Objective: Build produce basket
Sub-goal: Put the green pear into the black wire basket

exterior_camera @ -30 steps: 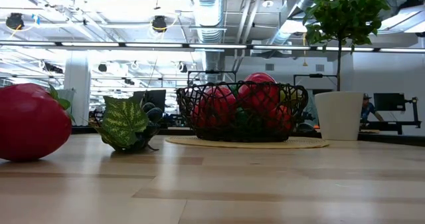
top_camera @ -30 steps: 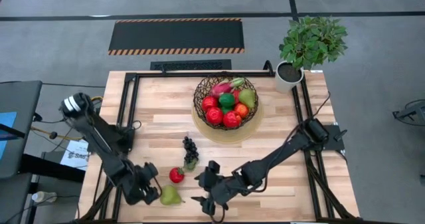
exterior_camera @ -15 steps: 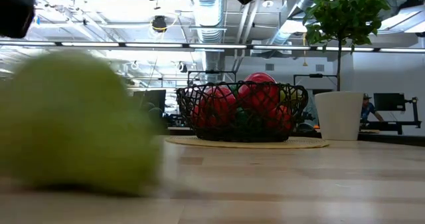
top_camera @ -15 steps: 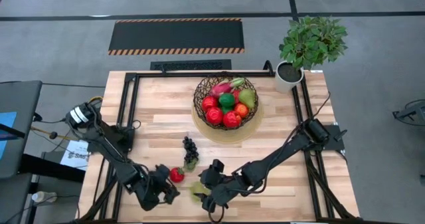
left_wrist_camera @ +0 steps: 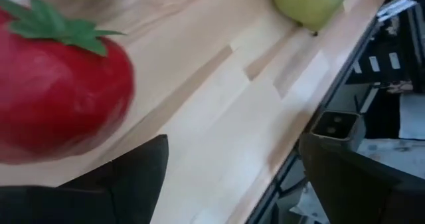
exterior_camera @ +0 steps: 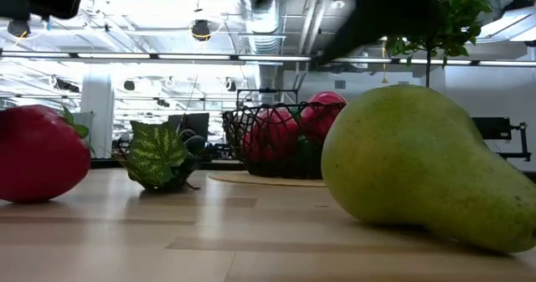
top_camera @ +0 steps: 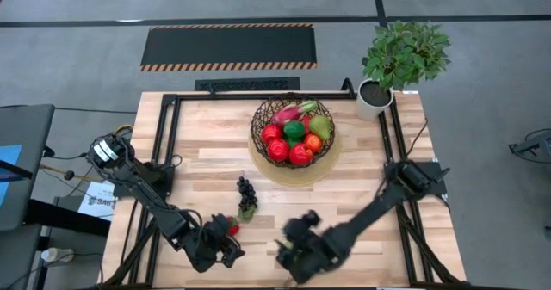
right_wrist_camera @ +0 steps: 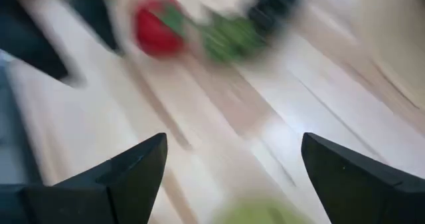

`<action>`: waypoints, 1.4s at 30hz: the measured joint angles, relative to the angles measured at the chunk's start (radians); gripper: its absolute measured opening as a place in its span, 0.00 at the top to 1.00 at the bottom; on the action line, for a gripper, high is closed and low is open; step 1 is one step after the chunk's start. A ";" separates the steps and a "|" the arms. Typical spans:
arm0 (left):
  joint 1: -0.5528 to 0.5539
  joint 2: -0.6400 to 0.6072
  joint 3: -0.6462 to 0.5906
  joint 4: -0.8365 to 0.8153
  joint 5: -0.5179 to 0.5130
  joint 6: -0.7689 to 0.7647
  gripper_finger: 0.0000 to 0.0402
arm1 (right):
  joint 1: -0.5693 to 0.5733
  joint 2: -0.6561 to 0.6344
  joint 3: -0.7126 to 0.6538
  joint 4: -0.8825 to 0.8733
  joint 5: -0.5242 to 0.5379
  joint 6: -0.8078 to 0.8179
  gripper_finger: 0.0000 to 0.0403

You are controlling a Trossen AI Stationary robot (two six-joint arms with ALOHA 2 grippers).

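The basket stands at the far middle of the table, filled with several red, green and orange fruits. Dark grapes with a green leaf lie near the middle. A red fruit lies on the wood just ahead of my open left gripper, beside one finger. A green pear lies on its side near the table's near edge. My right gripper is open above it and hides it in the high view. A strip of the pear's green shows low between the right fingers.
A white pot with a green plant stands at the table's far right corner. A black frame rail runs around the tabletop. Bare wood lies between the basket and the left rail. The table's near edge is close to both grippers.
The pear has travelled along the near edge from the left toward the right and now lies under my right gripper. My left gripper has moved right, up to the red fruit. My right gripper has rolled, sunk and shifted a little right.
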 joint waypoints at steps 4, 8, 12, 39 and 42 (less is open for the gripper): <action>-0.001 0.000 0.015 0.002 -0.030 0.018 0.19 | 0.078 0.001 0.000 -0.204 0.100 0.329 0.09; 0.000 -0.001 0.015 -0.001 -0.048 0.016 0.19 | 0.115 0.001 0.000 -0.267 0.142 0.413 0.09; 0.000 -0.001 0.015 -0.001 -0.059 0.016 0.19 | 0.112 0.016 0.000 -0.233 0.144 0.387 0.09; 0.000 -0.003 0.015 -0.004 -0.050 0.013 0.19 | 0.063 0.201 0.003 -0.273 0.140 0.504 0.26; 0.000 -0.003 0.015 -0.007 -0.050 0.013 0.19 | 0.054 0.181 0.000 -0.322 0.130 0.491 0.26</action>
